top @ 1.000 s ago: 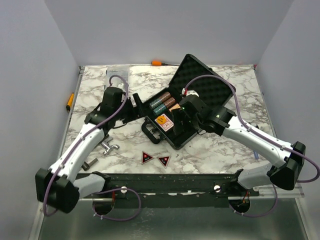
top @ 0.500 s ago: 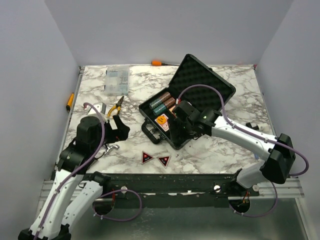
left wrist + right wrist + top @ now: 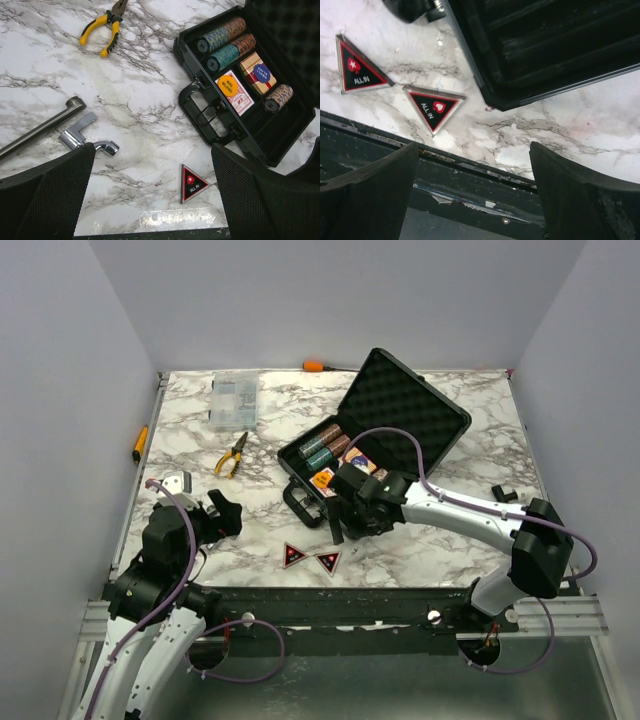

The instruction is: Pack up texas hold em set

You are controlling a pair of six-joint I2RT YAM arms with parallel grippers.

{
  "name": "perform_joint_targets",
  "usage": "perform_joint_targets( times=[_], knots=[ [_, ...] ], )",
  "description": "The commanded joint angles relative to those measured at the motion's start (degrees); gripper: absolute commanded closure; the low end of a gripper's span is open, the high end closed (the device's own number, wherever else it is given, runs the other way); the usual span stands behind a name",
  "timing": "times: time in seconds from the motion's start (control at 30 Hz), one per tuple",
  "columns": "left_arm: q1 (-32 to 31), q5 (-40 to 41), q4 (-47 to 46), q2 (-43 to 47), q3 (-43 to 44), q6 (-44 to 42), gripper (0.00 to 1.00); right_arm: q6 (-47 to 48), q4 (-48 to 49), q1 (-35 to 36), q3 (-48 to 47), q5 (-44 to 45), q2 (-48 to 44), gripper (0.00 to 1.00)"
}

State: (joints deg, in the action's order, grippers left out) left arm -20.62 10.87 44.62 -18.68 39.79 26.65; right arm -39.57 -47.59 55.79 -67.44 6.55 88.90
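We find the black briefcase (image 3: 405, 410) lying open on the marble table (image 3: 470, 530), with its foam-lined lid tilted back. Inside its base lie the chip stacks (image 3: 223, 36) and the orange card deck (image 3: 239, 97), which has a round button (image 3: 228, 83) resting on it. The two red-black triangles (image 3: 360, 70) lie flat on the table, just outside the briefcase on its handle (image 3: 199, 111) side.

The right gripper (image 3: 474, 147) hangs at the briefcase's near corner with its jaws spread wide and nothing in them. In its wrist view that corner lies ahead of the gap. The triangles sit toward the left finger and touch neither finger.

The left gripper (image 3: 151, 155) is well apart from the briefcase, out beyond the handle side, and its jaws are likewise wide apart and empty. In its wrist view one triangle lies between the fingers, nearer the right one. The yellow-handled pliers (image 3: 107, 27) lie on the table further out from the handle side of the briefcase.
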Motion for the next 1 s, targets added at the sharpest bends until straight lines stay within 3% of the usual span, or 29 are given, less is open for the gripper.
perform_joint_targets(
  times=[0.0, 0.4, 0.97],
  knots=[
    [0.3, 3.3, -0.8, 0.2, -0.4, -0.5, 0.03, -2.7, 0.5, 3.5, -0.3, 3.0, 1.8, 0.04],
    [0.2, 4.2, -0.4, 0.9, -0.7, 0.2, 0.03, -7.3, 3.5, 12.3, -5.4, 5.9, 10.8, 0.01],
    [0.3, 4.5, -0.2, 1.2, -0.5, 0.3, 0.03, -21.0, -5.3, 12.5, -9.6, 11.3, 15.4, 0.00]
  ],
)
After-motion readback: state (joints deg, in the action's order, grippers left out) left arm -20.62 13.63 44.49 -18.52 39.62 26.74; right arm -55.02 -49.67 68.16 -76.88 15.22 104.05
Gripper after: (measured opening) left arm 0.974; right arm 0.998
